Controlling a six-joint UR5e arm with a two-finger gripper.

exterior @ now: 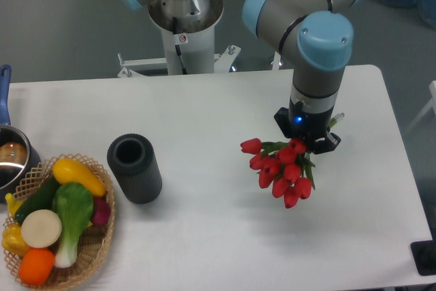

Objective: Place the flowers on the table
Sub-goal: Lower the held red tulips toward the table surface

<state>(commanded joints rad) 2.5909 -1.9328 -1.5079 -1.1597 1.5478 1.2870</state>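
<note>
The flowers (pixel 281 170), a bunch of red tulip buds with green leaves, hang from my gripper (pixel 306 142) over the right half of the white table (pixel 204 107). The buds point down and to the left, and a shadow lies on the table beneath them. The stems show on both sides of the gripper. The gripper points straight down and is shut on the stem end of the bunch. The dark ribbed vase (pixel 134 168) stands upright and empty to the left, well apart from the flowers.
A wicker basket (pixel 95 250) of toy vegetables and fruit sits at the front left corner. A metal pot (pixel 12 161) with a blue handle stands at the left edge. The robot base (pixel 184 18) is at the back.
</note>
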